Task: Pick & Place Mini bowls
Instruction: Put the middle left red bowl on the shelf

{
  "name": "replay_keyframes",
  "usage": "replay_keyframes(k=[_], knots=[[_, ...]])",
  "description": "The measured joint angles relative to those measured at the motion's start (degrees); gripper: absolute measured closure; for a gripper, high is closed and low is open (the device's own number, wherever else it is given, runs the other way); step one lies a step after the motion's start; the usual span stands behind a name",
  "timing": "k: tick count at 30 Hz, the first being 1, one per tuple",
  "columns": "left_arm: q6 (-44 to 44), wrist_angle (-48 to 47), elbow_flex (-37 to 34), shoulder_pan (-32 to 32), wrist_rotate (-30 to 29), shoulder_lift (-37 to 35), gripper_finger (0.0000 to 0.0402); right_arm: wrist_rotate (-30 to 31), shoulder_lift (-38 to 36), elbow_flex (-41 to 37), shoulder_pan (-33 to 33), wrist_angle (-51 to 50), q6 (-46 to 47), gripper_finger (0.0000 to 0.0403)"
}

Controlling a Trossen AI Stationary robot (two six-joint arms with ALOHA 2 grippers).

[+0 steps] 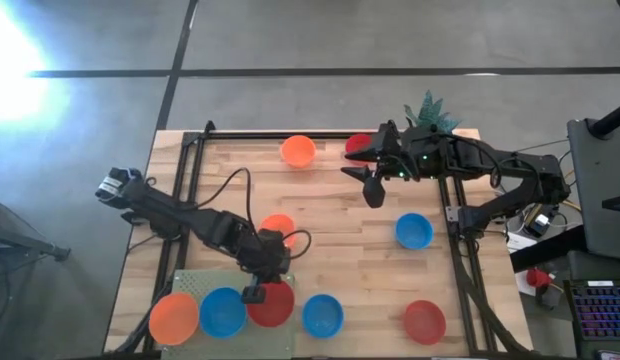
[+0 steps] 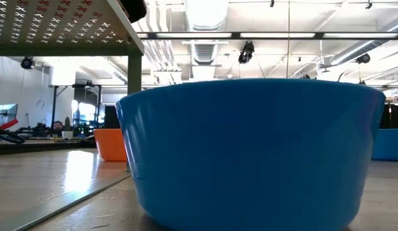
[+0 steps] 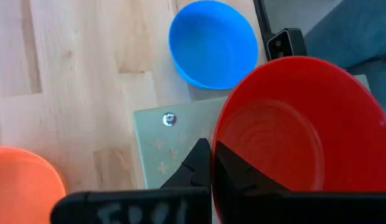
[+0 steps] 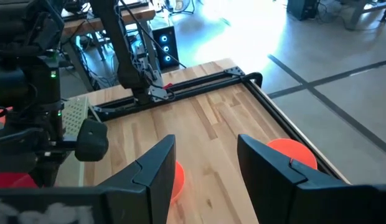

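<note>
Wooden planking is serving as the worktop [image 1: 330,250], sitting on a grey floor crossed by dark tape lines.

A red mini bowl [image 1: 271,304] is resting near the worktop's front edge, and the left gripper [image 1: 256,293] is pinching its rim, fingers closed on the bowl's wall; in the left wrist view the same red bowl [image 3: 299,124] is overlapping the corner of a pale green perforated plate [image 3: 171,146]. Just beside it along the front edge are sitting a blue bowl [image 1: 222,312] and, at the front left corner, an orange bowl [image 1: 174,319]. On the red bowl's other side another blue bowl [image 1: 322,315] is lying, and farther toward the front right corner a second red bowl [image 1: 425,321].

An orange bowl [image 1: 277,226] is showing mid-worktop, partly hidden behind the left arm. A third blue bowl [image 1: 414,231] is sitting toward the right edge. Near the back edge an orange bowl [image 1: 298,151] is standing, and a red bowl [image 1: 360,146] is peeking out beside the right arm.

The right gripper [image 1: 370,186] is hovering over the back half of the worktop, its fingers partly open and holding nothing. A green plant [image 1: 430,108] is standing at the back right corner.
</note>
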Motion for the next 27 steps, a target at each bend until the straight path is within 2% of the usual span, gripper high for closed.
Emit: replay_keyframes(k=[9,20,27], knots=[[-0.2,0.0,-0.1,-0.1,0.0,0.0,0.0400,0.0,-0.1,0.0,0.0,0.0,0.2,0.0236],[-1.7,0.0,-0.1,-0.2,0.5,0.0,0.0336,0.0,-0.1,0.0,0.0,0.0,0.2,0.0236],[-2.0,0.0,0.1,-0.2,2.1,-0.1,0.0327,0.0,-0.1,0.0,0.0,0.1,0.2,0.0236]])
